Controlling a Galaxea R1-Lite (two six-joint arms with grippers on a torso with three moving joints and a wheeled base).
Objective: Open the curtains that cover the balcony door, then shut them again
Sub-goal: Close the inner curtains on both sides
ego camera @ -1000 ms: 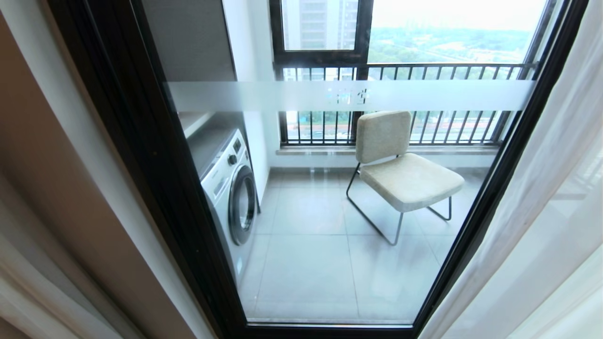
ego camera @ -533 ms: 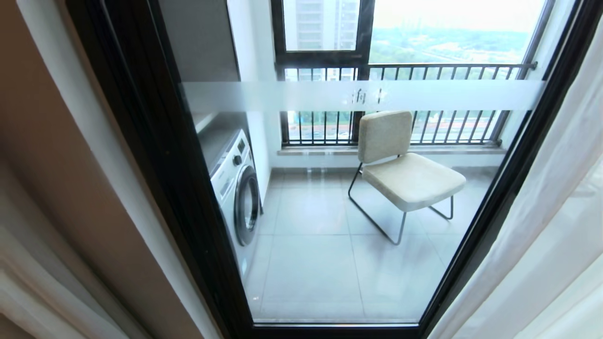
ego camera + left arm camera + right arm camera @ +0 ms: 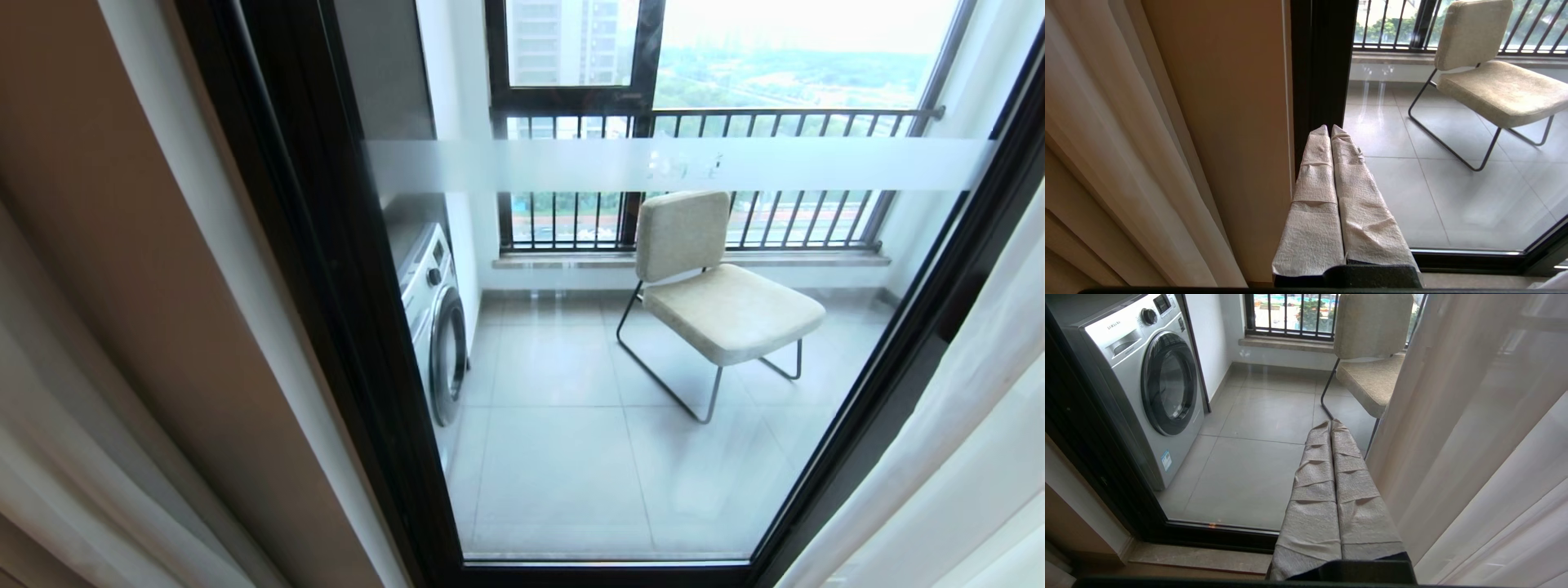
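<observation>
Woven matt curtains [image 3: 122,367] flank the glossy glass balcony door [image 3: 620,457] with black frame.

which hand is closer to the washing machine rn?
Right, as far as the wrist views show. The right hand, shut and empty, points at the glass with the washing machine just beyond it. The left hand, also shut, faces the black door frame; no washer shows there.

Balcony door [image 3: 326,269] frame black, frosted white band; curtains [image 3: 963,457] pale beige-white; chair [image 3: 718,286] beige; washing machine [image 3: 1139,379] silver-white.
</observation>
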